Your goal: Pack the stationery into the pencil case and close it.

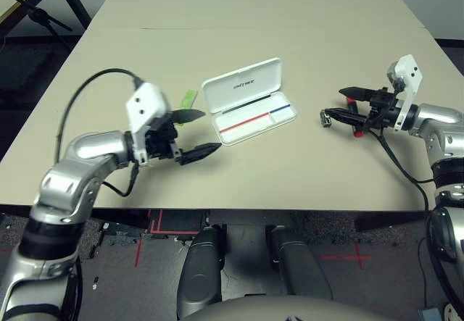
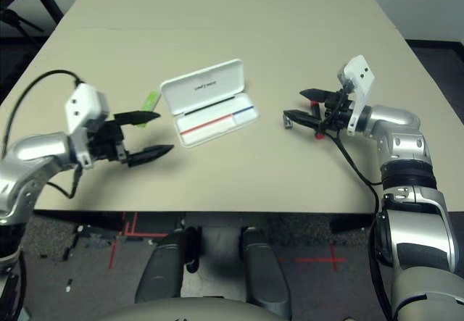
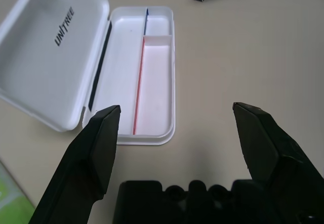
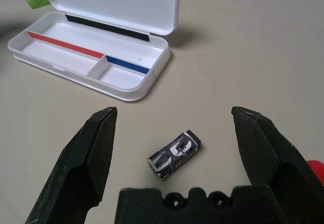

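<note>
Both grippers, left (image 1: 194,134) and right (image 4: 174,128), wide open, empty. Small sharpener-like piece (image 4: 174,153), probably eraser, may skid away from pencil case (image 1: 254,122) if pinched off-centre.

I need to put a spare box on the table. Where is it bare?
Bare: the far table beyond the pencil case, and the near strip before it. Crowded: beside the left gripper and right gripper.
</note>
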Action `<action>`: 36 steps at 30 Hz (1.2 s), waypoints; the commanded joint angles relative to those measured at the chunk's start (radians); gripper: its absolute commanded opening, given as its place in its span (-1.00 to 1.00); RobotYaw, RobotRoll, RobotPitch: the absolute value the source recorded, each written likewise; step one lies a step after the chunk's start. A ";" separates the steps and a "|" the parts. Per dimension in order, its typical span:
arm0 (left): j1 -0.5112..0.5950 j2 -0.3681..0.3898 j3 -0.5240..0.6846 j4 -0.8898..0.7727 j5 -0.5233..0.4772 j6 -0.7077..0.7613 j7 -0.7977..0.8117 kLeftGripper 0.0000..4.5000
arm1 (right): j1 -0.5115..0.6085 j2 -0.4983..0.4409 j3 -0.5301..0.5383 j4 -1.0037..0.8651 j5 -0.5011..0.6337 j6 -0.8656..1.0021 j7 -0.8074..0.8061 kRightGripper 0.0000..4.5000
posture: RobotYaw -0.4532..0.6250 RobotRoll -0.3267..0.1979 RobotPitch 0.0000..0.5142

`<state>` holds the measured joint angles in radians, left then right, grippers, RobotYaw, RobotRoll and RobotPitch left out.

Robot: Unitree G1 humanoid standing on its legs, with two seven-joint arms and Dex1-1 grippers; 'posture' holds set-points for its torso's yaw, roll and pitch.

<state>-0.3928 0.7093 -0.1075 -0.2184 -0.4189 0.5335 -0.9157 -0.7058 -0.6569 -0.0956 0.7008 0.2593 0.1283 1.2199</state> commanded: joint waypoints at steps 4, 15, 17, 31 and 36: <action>-0.091 -0.046 -0.102 0.084 0.083 -0.012 -0.028 0.99 | 0.040 -0.026 0.025 -0.056 -0.011 0.018 0.038 1.00 | -0.08 0.25 -0.25; -0.178 -0.106 -0.216 0.135 0.161 0.048 -0.045 0.99 | 0.073 -0.046 0.044 -0.126 -0.020 0.048 0.059 1.00 | -0.12 0.25 -0.25; -0.184 -0.110 -0.239 0.140 0.180 0.054 -0.053 0.99 | 0.075 -0.048 0.047 -0.130 -0.021 0.046 0.056 1.00 | -0.12 0.25 -0.25; -0.218 -0.121 -0.335 0.200 0.303 0.095 -0.062 0.99 | 0.100 -0.045 0.048 -0.177 -0.017 0.060 0.037 1.00 | -0.16 0.25 -0.23; -0.220 -0.125 -0.341 0.216 0.323 0.104 -0.075 0.91 | 0.105 -0.045 0.048 -0.184 -0.017 0.059 0.031 1.00 | -0.18 0.25 -0.24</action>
<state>-0.6169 0.5890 -0.4161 -0.0235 -0.1148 0.6267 -0.9749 -0.6159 -0.6944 -0.0529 0.5371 0.2422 0.1792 1.2527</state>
